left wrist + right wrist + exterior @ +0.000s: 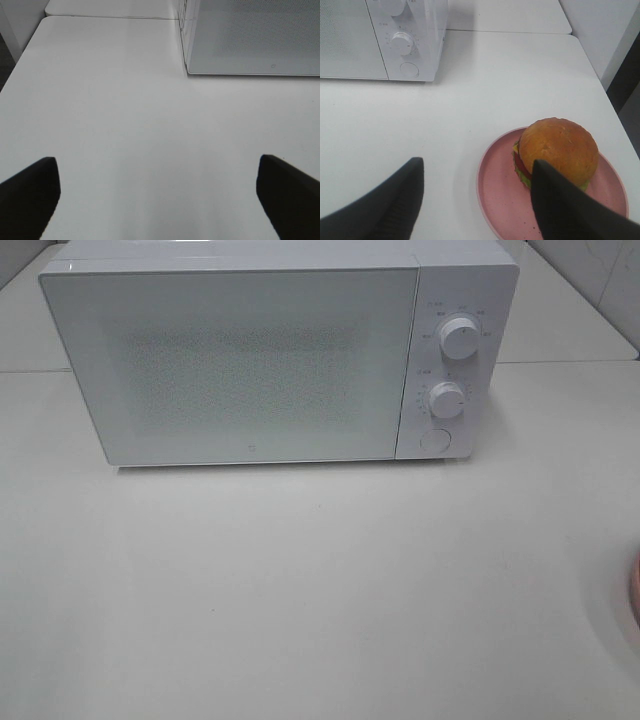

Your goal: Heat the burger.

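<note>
nothing started yet: microwave door shut, burger on its plate, neither gripper holding anything.

the burger, a glossy golden-brown dome over dark patty, red tomato, yellow cheese and green lettuce, sits on a smooth round pink plate on the matte white table, off to the microwave's right. the right gripper hovers above the plate's near edge, jaws partly apart and empty, one finger probably overlapping the bun only in view. the left gripper is spread wide over bare table. left to do: open the door, load the burger, close, turn a knob. the microwave is a boxy white unit with a speckled window.
</note>
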You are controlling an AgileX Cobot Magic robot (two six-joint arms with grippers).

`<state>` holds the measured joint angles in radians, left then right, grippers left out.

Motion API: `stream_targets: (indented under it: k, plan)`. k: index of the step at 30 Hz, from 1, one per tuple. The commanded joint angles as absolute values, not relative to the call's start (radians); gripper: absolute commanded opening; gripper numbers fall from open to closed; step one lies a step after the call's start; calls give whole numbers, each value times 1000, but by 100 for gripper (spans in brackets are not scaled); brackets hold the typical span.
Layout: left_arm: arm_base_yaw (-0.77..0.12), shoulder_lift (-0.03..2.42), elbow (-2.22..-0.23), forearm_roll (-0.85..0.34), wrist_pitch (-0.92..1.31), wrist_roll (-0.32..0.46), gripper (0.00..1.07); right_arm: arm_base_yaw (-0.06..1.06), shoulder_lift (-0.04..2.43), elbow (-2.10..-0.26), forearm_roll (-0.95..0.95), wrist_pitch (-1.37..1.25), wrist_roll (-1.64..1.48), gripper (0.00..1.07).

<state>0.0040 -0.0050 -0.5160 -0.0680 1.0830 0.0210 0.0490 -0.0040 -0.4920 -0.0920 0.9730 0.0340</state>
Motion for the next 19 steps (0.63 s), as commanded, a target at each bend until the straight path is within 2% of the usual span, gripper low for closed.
stream_targets:
  k: [1, 19]
  plan:
    - [6, -25, -515, -66, 1068, 12, 100, 44, -39, -489, -92, 962, 23, 57]
    - [6, -24, -515, -66, 1068, 12, 100, 44, -39, -489, -92, 962, 23, 57]
